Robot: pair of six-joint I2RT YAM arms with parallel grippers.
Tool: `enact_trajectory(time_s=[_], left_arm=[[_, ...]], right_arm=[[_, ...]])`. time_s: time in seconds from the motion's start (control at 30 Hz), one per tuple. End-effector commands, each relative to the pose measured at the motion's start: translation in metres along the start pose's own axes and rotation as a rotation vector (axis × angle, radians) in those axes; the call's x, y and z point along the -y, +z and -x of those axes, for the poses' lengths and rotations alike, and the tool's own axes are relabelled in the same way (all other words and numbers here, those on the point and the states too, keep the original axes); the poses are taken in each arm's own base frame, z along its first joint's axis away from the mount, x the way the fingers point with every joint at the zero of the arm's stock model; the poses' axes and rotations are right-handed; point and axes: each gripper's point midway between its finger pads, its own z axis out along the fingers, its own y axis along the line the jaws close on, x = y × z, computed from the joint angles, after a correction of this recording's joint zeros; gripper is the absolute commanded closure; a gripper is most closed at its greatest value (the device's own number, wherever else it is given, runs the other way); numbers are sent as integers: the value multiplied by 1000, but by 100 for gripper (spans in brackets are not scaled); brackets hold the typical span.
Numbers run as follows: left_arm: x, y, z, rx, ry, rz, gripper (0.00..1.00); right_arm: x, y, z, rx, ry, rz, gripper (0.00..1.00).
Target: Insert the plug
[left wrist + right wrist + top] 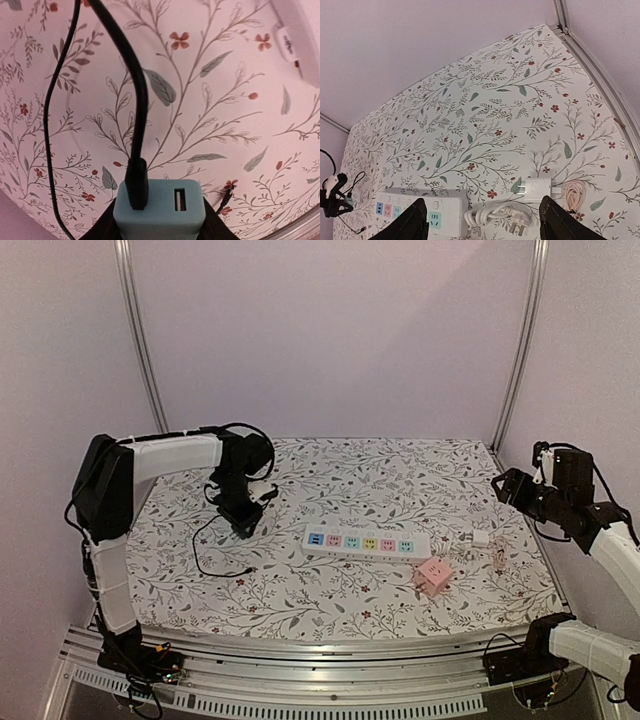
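Observation:
My left gripper [244, 512] hovers over the table's left part, shut on a teal USB charger plug [161, 209]; dark fingers [104, 226] flank the plug. A black cable [138, 100] is plugged into its left port and trails over the cloth [214, 552]. The white power strip [364, 543] with coloured sockets lies at mid-table, right of the left gripper; its end shows in the left wrist view [300, 30] and the right wrist view [422, 210]. My right gripper [505, 486] [487, 226] is open and empty, raised at the right edge.
A pink cube adapter [433, 577] lies in front of the strip's right end. A white charger [537, 189], a bundled white cable with a plug [495, 217] and a pink cable coil [576, 195] lie right of the strip. Metal frame posts [522, 340] stand at the back corners.

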Motion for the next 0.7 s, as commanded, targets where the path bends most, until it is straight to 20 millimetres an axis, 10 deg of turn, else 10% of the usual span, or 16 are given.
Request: enact_trajectory(time_s=[0.0, 0.27, 0.57, 0.67], left_arm=[[57, -86, 29, 232, 341, 56, 100], [141, -167, 51, 459, 644, 121, 100], [157, -201, 69, 590, 621, 100, 100], [164, -199, 69, 588, 619, 78, 100]], right_arm=[[-101, -8, 6, -79, 65, 340, 25], [-268, -24, -59, -380, -11, 794, 21], [-319, -43, -96, -464, 10, 956, 36], [-328, -21, -107, -453, 23, 902, 40]])
